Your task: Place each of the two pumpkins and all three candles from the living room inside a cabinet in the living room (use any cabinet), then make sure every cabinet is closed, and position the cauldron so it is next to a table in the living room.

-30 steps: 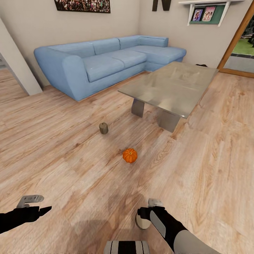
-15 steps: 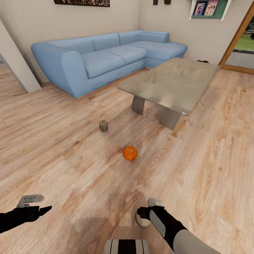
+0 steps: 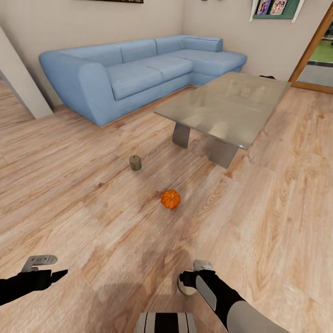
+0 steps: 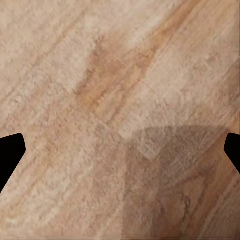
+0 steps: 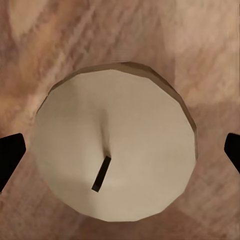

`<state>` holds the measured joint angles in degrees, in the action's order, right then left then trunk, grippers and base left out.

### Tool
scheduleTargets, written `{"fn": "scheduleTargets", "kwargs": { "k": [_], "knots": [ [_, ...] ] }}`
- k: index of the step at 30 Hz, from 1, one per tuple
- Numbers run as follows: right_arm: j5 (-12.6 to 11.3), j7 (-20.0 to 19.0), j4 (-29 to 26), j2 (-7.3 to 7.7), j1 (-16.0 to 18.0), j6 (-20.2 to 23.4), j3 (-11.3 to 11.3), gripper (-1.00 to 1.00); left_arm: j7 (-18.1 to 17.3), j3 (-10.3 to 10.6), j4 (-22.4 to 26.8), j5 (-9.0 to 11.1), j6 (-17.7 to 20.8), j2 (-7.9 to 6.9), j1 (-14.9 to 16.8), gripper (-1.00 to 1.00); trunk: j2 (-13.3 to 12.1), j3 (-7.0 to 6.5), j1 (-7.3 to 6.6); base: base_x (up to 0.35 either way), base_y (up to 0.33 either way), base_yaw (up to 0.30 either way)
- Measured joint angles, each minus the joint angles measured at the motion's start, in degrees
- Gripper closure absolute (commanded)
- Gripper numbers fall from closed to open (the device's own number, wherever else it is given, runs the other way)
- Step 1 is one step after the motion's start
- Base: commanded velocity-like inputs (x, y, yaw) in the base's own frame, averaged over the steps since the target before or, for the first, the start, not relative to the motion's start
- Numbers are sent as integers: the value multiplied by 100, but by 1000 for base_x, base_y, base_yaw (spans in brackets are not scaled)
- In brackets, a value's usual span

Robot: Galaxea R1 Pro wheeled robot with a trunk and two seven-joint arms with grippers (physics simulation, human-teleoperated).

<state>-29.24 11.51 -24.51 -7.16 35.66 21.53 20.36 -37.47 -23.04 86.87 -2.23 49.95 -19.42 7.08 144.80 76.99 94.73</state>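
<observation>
My left gripper (image 3: 44,268) low over bare floor (image 3: 92,217), left of pumpkin (image 3: 170,199), jaws wide, empty. Small candle (image 3: 135,163) up-left of pumpkin, toward sofa (image 3: 134,74). Pumpkin on floor, near front of table (image 3: 226,111). My right gripper (image 3: 193,277) below pumpkin, pale candle (image 5: 115,150) centred under it, fingers wide either side, no contact. Risk: shallow descent or early close clips candle rim, tips or rolls it away.

Blue corner sofa (image 3: 138,69) on wood plank floor (image 3: 69,208).
</observation>
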Motion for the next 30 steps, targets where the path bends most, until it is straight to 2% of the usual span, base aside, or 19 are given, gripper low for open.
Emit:
{"fn": "scheduleTargets", "kwargs": {
  "k": [3, 10, 20, 23, 25, 26, 27, 28, 30],
  "knots": [
    [3, 0, -4, -6, 0, 0, 0, -100, 0, 0, 3, 0, 0, 2, 0, -100, 4, 66, 8, 0, 0, 0],
    [222, 7, 0, -16, 0, 1, -6, -100, 0, 0, 7, 1, 0, -1, 0, -100, 4, 67, 7, 0, 0, 0],
    [267, 9, 1, -18, 0, -1, -9, -100, -28, 0, 49, 17, 3, -1, 0, -100, 4, 67, 7, 0, 0, 0],
    [271, 9, 1, -18, 0, -1, -9, -100, -267, -10, 175, 28, 17, -18, 0, -100, 4, 67, 7, 0, 0, 0],
    [274, 9, 1, -18, 0, -1, -9, -100, -663, -44, 252, 30, 49, -44, 0, -100, 4, 67, 7, 0, 0, 0],
    [275, 9, 1, -18, 0, -1, -9, -100, -950, -101, 285, 28, 68, -59, 0, -100, 4, 67, 7, 0, 0, 0],
    [274, 9, 1, -18, 0, -1, -9, -100, -1096, -147, 297, 24, 74, -69, 0, -100, 4, 67, 7, 0, 0, 0],
    [272, 9, 1, -18, 0, -1, -9, -100, -1343, -272, 314, 21, 82, -98, 0, -100, 4, 67, 7, 0, 0, 0],
    [273, 7, 1, -18, 0, -1, -9, -100, -1563, -418, 325, 19, 88, -133, 0, -100, 4, 67, 7, 0, 0, 0]
  ]
}}
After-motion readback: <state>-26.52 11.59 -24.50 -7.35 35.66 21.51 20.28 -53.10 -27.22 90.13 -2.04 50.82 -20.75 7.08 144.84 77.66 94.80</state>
